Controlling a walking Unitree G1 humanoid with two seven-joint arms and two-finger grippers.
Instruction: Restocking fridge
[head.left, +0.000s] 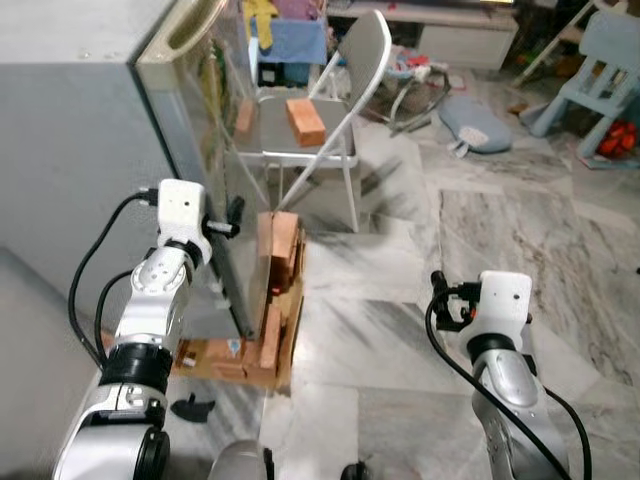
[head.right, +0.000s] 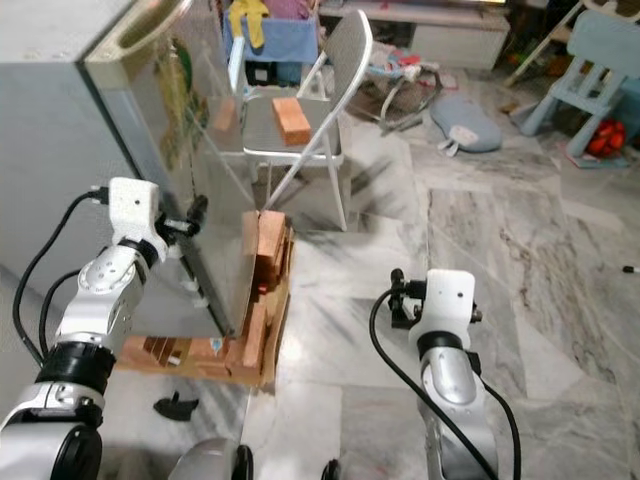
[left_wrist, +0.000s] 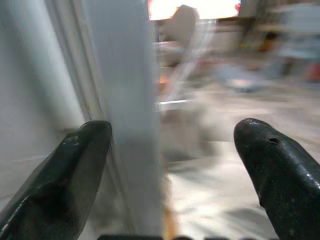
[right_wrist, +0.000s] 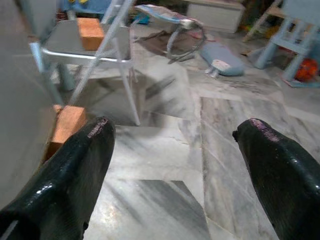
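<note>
Left gripper (left_wrist: 170, 165) jaws wide around fridge door (left_wrist: 127, 125) edge, right gripper (right_wrist: 172, 160) jaws spread, empty.

Both arms are silver metal with rounded jointed segments, and each wrist ends in a boxy white housing. Thick black cables loop out from behind each housing. The left gripper (left_wrist: 170, 150) and right gripper (right_wrist: 172, 150) have long glossy black fingers with rounded tips.
</note>
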